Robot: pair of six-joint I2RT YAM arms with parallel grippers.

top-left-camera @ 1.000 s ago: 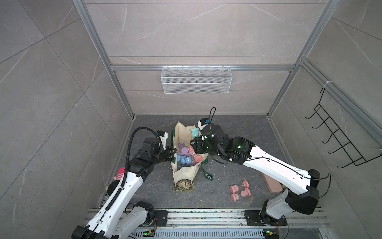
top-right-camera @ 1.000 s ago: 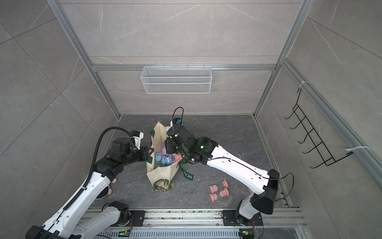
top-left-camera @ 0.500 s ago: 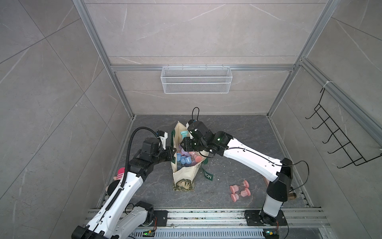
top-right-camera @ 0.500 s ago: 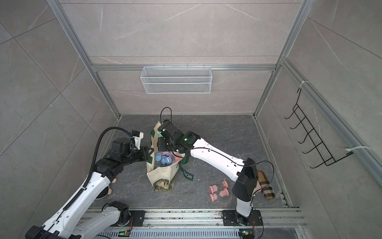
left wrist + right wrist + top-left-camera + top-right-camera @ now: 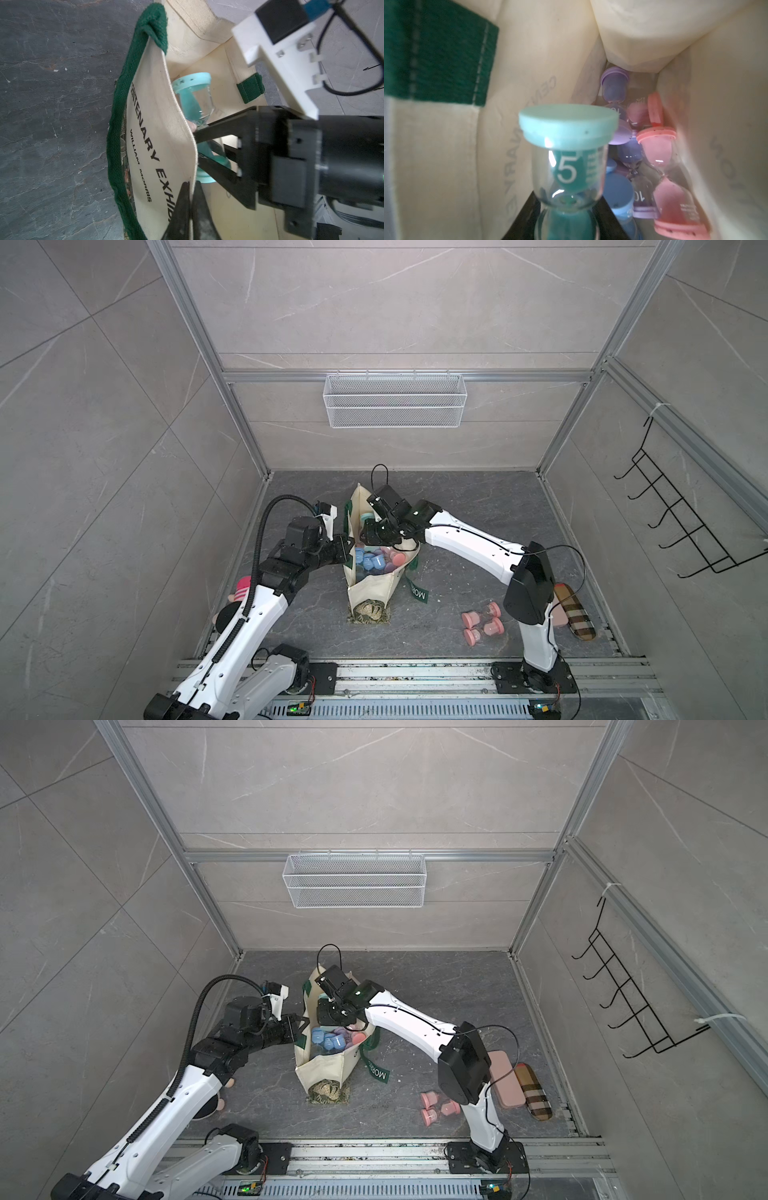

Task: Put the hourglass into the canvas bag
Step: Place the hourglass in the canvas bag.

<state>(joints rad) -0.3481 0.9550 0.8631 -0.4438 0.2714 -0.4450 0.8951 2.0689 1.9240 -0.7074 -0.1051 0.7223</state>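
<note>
Canvas bag (image 5: 371, 587), frame centre in both top views, holds other hourglasses (image 5: 661, 154), purple, pink, blue; right fingers (image 5: 220, 124) pinch teal hourglass (image 5: 568, 124) inside its mouth; left fingers (image 5: 181, 209) pressed together on its wall.

A white wire basket (image 5: 395, 400) hangs on the far wall, a black hook rack (image 5: 681, 522) on the right wall. At the near right, a flat pink case (image 5: 505, 1079) lies beside a plaid case (image 5: 534, 1092) on the grey worktop (image 5: 436, 977)
</note>
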